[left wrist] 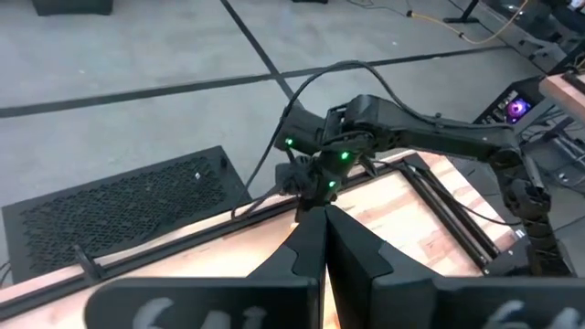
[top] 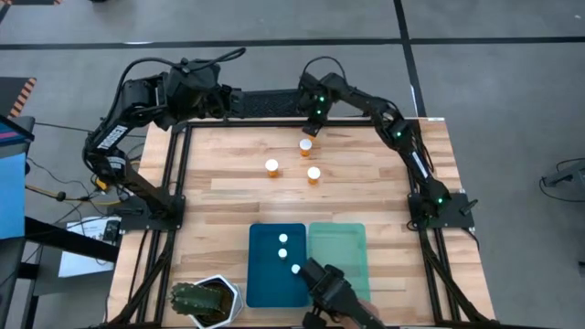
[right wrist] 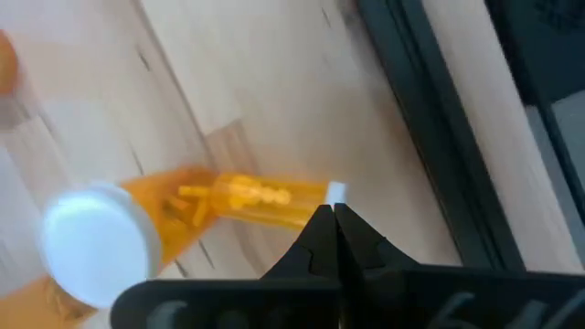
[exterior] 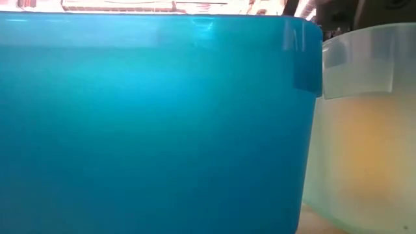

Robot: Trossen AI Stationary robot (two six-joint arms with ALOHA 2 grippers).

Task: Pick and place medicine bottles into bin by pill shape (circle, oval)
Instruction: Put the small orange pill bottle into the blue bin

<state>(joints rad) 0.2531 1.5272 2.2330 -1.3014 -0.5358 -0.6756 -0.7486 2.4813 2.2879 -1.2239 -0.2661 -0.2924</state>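
High view: three medicine bottles stand on the wooden table [top: 366, 192] at upper centre: one [top: 305, 145], one [top: 271, 166], one [top: 313, 174]. Three more white caps [top: 282, 238] lie in the blue tray [top: 260, 274], lower centre; the green tray [top: 338, 251] touches its right side. Potted plant [top: 203, 302] at lower left. Left gripper [top: 222, 100] at upper left, right gripper [top: 311, 114] upper centre, just above the nearest bottle.

Low view: the blue tray's wall fills the frame; the green tray shows at right.

Left wrist view: fingers [left wrist: 306, 247] pressed together, empty.

Right wrist view: fingers [right wrist: 324, 238] clenched, holding nothing; several bottles [right wrist: 137, 233] at left, close by.
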